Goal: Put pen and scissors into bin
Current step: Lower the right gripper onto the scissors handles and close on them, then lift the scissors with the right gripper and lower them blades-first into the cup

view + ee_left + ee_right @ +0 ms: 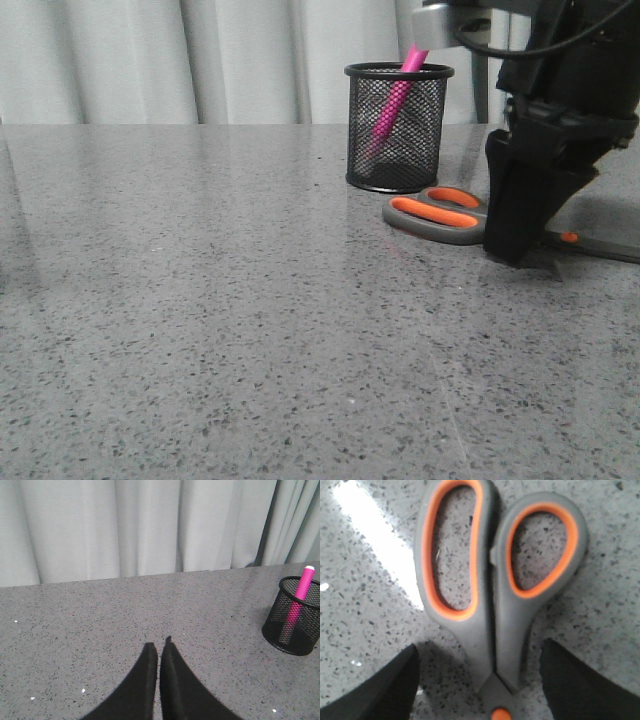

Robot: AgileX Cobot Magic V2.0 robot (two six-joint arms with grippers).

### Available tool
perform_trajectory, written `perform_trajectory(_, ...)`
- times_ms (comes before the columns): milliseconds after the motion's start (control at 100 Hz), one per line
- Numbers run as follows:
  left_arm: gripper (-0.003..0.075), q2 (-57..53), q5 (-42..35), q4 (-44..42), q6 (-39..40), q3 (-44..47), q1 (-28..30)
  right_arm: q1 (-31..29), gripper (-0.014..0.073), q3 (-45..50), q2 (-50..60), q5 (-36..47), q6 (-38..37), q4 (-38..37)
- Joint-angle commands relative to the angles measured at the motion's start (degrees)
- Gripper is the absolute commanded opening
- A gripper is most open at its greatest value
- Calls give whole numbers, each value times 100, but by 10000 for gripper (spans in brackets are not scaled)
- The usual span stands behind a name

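Right hand point(480, 680) hangs wide open, holding nothing, fingers straddling the scissors point(450, 213) near the pivot; scissors lie flat on the tabletop point(200, 300), long axis 3–9 o'clock in front view, handles toward 9. Pen point(395, 100) stands in bin point(398, 128) (already done). Left hand point(159, 652) closed, empty, well apart.

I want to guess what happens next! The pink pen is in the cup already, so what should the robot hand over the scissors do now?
Probably close. The right gripper is open, one finger on each side of the scissors near the orange pivot, which lie flat on the table. The pen already stands in the bin.
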State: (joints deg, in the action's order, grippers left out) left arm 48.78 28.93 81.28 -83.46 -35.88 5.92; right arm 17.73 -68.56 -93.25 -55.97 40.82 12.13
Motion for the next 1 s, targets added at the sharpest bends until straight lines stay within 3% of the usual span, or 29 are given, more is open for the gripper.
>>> perform_trajectory(0,-19,-59,47,267,25,-149,10,-10,463,-169,138,16,58,60)
perform_trajectory(140,-19,-59,47,267,25,-149,10,-10,419,-169,114,16,58,83)
perform_trajectory(410,-19,-59,47,271,25,-149,10,-10,-76,-277,114,-274,43,83)
perform_trajectory(560,-19,-59,47,271,25,-149,10,-21,-75,-469,440,-172,-7,258)
perform_trajectory(700,-19,-59,47,271,25,-149,10,-88,-75,-373,1075,477,-7,711)
perform_trajectory(990,-19,-59,47,332,25,-149,10,-21,-76,707,2197,4315,3,2085)
